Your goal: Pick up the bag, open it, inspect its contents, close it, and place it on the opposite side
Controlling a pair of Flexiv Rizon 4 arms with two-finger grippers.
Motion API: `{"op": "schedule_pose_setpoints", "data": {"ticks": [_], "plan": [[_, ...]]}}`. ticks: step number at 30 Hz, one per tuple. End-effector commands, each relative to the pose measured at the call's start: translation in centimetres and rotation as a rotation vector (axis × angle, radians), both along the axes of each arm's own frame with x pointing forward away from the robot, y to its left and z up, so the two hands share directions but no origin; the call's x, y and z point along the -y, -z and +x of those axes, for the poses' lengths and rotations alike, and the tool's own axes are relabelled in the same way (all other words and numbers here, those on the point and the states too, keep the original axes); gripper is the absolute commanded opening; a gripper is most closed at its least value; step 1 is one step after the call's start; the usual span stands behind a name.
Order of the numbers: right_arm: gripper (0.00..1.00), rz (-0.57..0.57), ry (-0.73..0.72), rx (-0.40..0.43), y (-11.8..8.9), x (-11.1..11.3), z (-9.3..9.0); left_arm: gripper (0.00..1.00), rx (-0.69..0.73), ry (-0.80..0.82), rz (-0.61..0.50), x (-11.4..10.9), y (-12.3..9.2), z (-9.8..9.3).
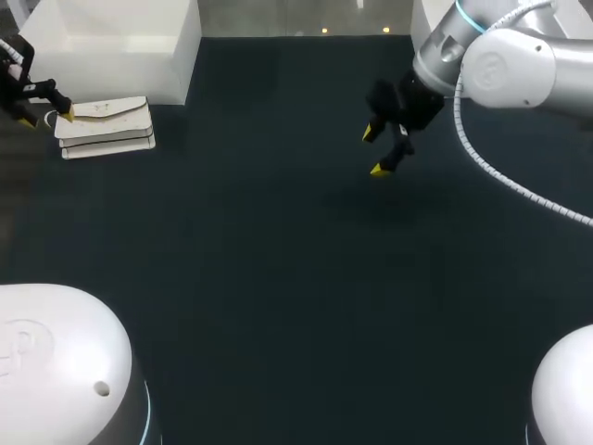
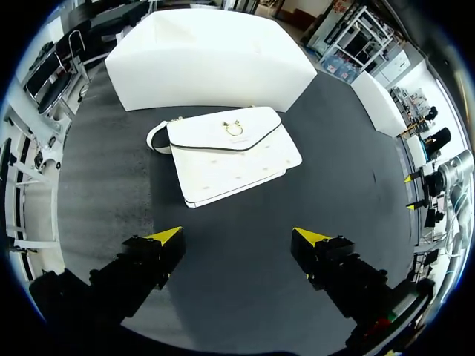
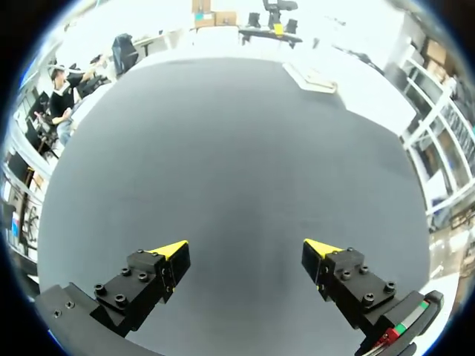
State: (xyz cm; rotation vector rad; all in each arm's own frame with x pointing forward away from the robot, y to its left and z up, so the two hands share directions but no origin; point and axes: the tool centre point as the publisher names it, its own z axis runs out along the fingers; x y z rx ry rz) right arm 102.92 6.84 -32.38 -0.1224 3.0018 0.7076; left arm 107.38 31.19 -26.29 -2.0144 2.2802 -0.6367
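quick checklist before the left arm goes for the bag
1. The left gripper is open: ok, fingers apart, nothing between them.
2. The bag lies ahead of the left gripper: ok, resting on the table.
3. The bag is shut: ok, flap down.
4. The right gripper is free: ok, open above bare table.
5. Gap between the bag and the white box behind it: narrow, bare table showing at the strap end.

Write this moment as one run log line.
white flap handbag: closed, flat on dark table | left hand: open, handbag ahead | right hand: open, empty
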Motion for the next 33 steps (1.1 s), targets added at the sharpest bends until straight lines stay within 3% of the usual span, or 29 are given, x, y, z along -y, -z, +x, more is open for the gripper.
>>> {"op": "schedule_pose_setpoints", "data": {"ticks": [1,15,33], "plan": [[1.00,0.005,-0.007,-0.010,0.2,0.1,0.5,1.00,0.016,-0.001,-0.012,-0.7,0.3,-0.1],[1.00,0.005,-0.007,-0.010,0.2,0.1,0.5,1.00,0.069,-0.074,-0.064,-3.9,3.0,1.1],[1.00,0.005,-0.007,-0.010,0.2,0.1,0.5,1.00,0.123,-0.168,-0.170,-4.3,5.0,4.4]]}}
